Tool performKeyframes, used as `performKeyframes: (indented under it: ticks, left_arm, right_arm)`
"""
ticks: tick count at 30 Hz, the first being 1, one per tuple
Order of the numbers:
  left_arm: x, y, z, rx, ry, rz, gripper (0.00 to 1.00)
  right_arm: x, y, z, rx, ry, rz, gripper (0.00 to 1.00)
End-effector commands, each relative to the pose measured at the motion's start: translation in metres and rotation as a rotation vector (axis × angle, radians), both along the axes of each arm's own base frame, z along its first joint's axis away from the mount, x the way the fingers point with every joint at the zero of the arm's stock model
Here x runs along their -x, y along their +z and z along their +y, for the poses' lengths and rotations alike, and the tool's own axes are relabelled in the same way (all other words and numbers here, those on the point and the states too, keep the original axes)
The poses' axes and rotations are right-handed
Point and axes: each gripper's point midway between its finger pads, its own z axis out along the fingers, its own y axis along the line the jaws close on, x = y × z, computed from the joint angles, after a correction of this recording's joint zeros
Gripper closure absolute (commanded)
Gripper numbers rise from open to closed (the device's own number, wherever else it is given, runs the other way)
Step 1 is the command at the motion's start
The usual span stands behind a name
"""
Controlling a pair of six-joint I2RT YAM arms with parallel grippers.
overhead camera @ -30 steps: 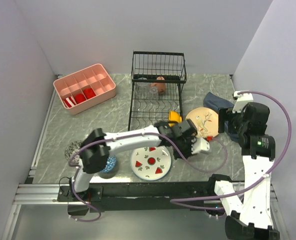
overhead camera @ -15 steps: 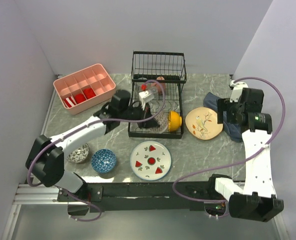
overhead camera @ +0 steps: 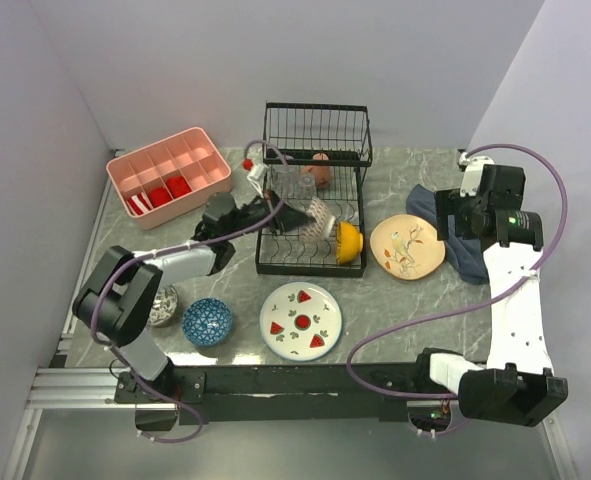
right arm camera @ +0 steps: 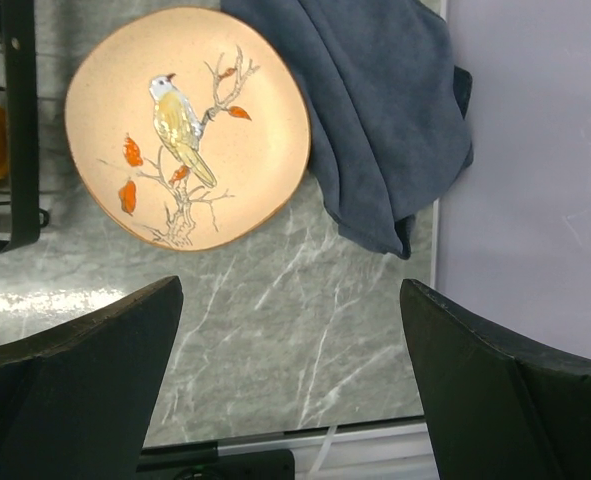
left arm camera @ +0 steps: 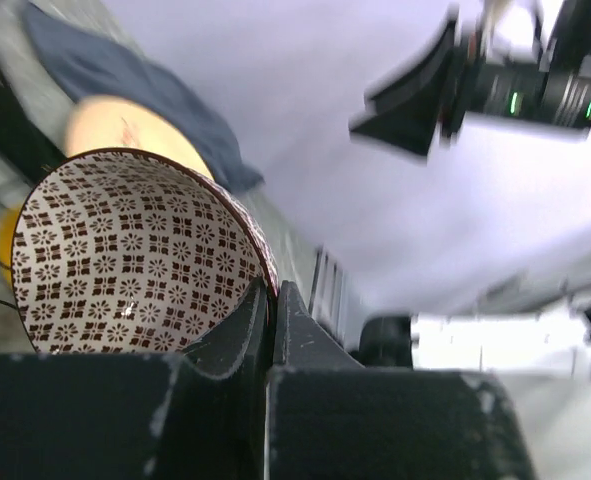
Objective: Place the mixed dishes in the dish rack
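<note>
**Brown bowl over the rack, four dishes left on the table**

My left gripper (left arm camera: 273,300) is clamped on the rim of the brown patterned bowl (left arm camera: 125,260), one finger inside the rim and one outside. From the top camera I see that bowl held tilted over the slotted base of the dish rack (overhead camera: 317,128), near its middle. I cannot tell from here whether it touches the wires.

By my count, the orange bowl (overhead camera: 348,240) is already loaded, standing on edge at the rack's front right corner. The terracotta cup (overhead camera: 321,170) sits in the taller back section. Beside the cup there is what looks like the clear glass (overhead camera: 286,180), though it is faint against the wires, so I would not swear to it.

Left on the table are the blue patterned bowl (overhead camera: 207,321) and the grey patterned bowl (overhead camera: 163,306) at the near left, the latter partly hidden by my left arm. The watermelon-slice plate (overhead camera: 301,320) lies just in front of the rack. The bird-motif plate (right arm camera: 187,125) lies just beside the rack's right side, its far edge meeting a blue-grey cloth (right arm camera: 385,110).

My right gripper (right arm camera: 287,300) hangs above and to the right of that plate with its fingers spread wide and nothing between them. I judge the job at roughly the halfway mark: seat this bowl, then two bowls and two plates remain.
</note>
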Motion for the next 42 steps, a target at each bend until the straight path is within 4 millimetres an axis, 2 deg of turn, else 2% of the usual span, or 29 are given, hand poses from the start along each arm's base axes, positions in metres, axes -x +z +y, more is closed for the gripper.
performKeyframes:
  ticks: [1,2,4,5,10,12,19,20,29,38,42]
  left_arm:
    - [-0.027,0.032,0.02,0.2,0.086,0.021,0.99]
    - [-0.034,0.021,0.017,0.211,0.092,0.06,0.99]
    - [-0.04,0.027,0.016,0.274,0.083,0.096,0.99]
    - [-0.047,0.02,0.014,0.282,0.089,0.128,0.99]
    - [-0.067,0.013,0.009,0.339,0.109,0.218,0.99]
    - [-0.075,0.002,0.009,0.339,0.142,0.28,0.99]
    - [-0.085,-0.011,0.0,0.339,0.145,0.365,0.99]
    - [-0.087,-0.017,-0.003,0.328,0.15,0.401,0.99]
    - [-0.091,-0.048,-0.014,0.279,0.176,0.553,0.99]
    - [-0.088,-0.054,-0.026,0.27,0.135,0.586,0.99]
    - [-0.087,-0.069,-0.02,0.263,0.166,0.649,0.99]
  right_arm:
    - [0.003,-0.001,-0.011,0.04,-0.037,0.02,0.03]
    - [0.004,-0.001,-0.013,0.049,-0.041,0.029,0.03]
    - [0.003,0.0,-0.018,0.065,-0.06,0.045,0.03]
    - [0.005,0.0,-0.018,0.067,-0.062,0.057,0.03]
    - [0.005,0.001,-0.024,0.092,-0.078,0.083,0.03]
    - [0.004,-0.001,-0.024,0.09,-0.079,0.09,0.03]
    - [0.004,-0.008,-0.024,0.089,-0.077,0.106,0.03]
    - [0.004,-0.008,-0.024,0.088,-0.075,0.109,0.03]
    - [0.001,-0.014,-0.023,0.084,-0.065,0.125,0.03]
    - [0.005,-0.017,-0.022,0.08,-0.064,0.134,0.03]
    - [0.006,-0.018,-0.022,0.083,-0.061,0.141,0.02]
